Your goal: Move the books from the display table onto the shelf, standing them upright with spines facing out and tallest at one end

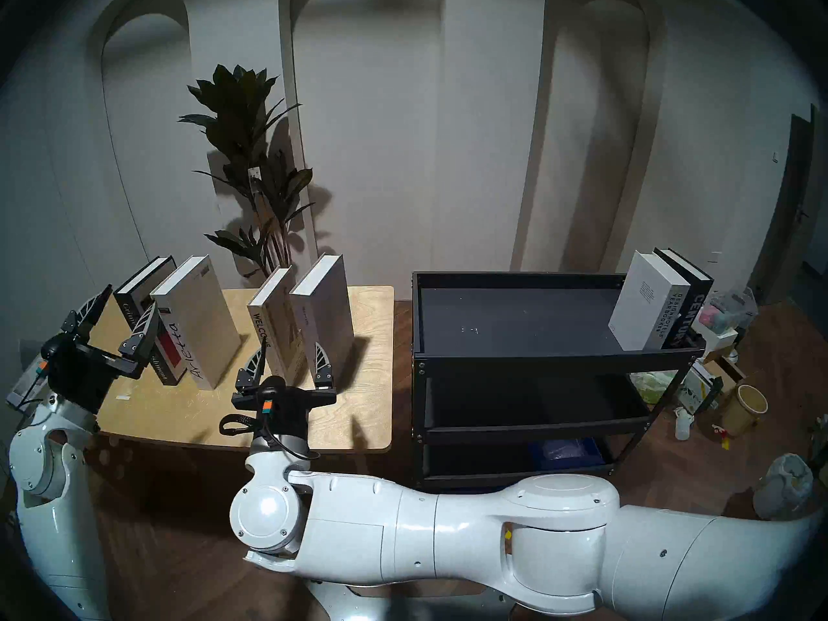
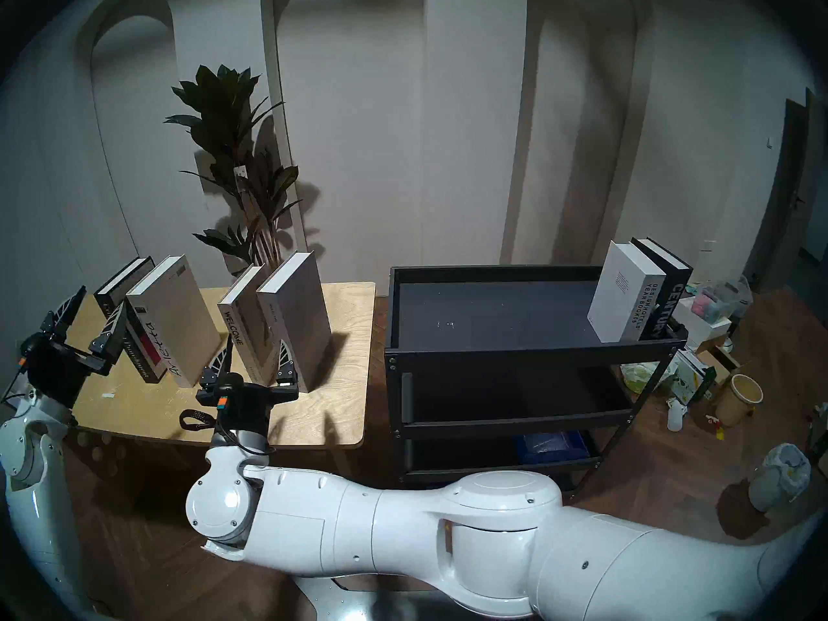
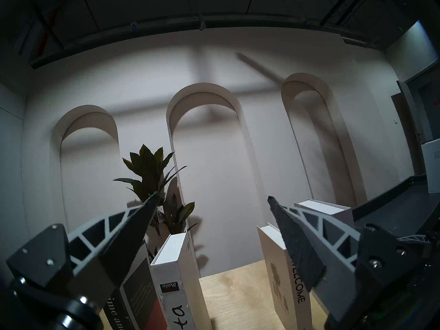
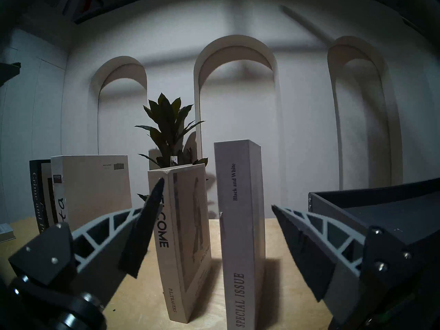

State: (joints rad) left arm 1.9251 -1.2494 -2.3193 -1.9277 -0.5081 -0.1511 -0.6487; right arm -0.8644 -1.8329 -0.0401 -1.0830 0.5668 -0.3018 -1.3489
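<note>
1. So, four books stand upright on the display table: Crime and Punishment far left, Arietta just right of it, then Welcome and Special Issue, spines toward the robot.
2. Welcome and Special Issue stand just beside each other with a narrow slot between; a wider bare strip of tabletop separates Arietta from Welcome.
3. Right of Special Issue the tabletop runs bare to its rounded right edge; the front strip of the table is also free.
4. Right gripper sits at the front of the table, fingers spread wide, empty; in the right wrist view Welcome and Special Issue both sit between the two fingers, not touched.
5. Left gripper hovers at the table's left end, fingers spread wide, holding nothing; one fingertip overlaps the Crime and Punishment spine in the head view, contact cannot be told.
6. Shelf stands just right of the table, small gap between them.
7. Designhotels Yearbook and Century stand upright at the right end of the shelf's rimmed top, touching, spines out; the top left of them is bare.
8. Plant stands behind the table.
</note>
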